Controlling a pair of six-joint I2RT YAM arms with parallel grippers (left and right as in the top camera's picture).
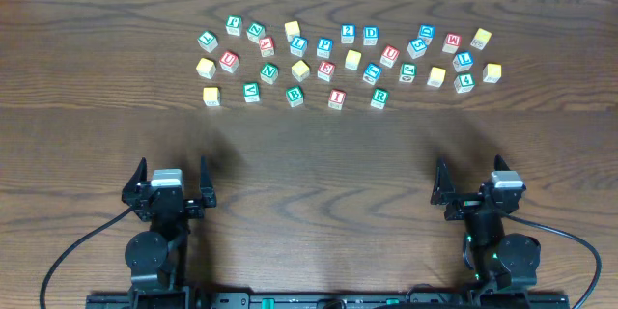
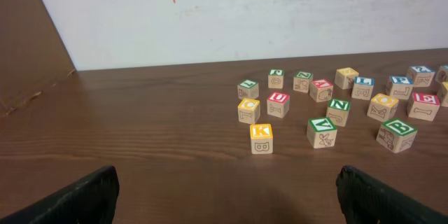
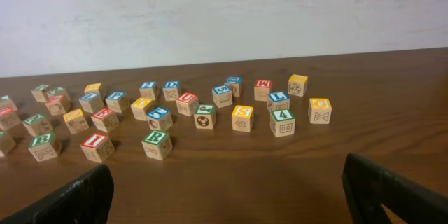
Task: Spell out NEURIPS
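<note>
While no letter is yet sitting in a word row, the NEURIPS cubes [image 1: 325, 70] are lying mixed among like cubes [image 1: 295, 96] in a loose band across the far half of the table [image 1: 309, 169]. The green R [image 1: 379, 98] and red I [image 1: 335, 98] are sitting on the band's near edge, near each other. The green N [image 1: 269, 71] and a red U [image 1: 389, 55] are lying deeper in, with neighbours close around. All seven placements are looking undone. A wide bare strip of wood is running between band and arms, offering room for the row. The left pincer [image 1: 173, 166] and right pincer [image 1: 470, 172] are resting released and empty by the table's front edge, well apart from every cube.
</note>
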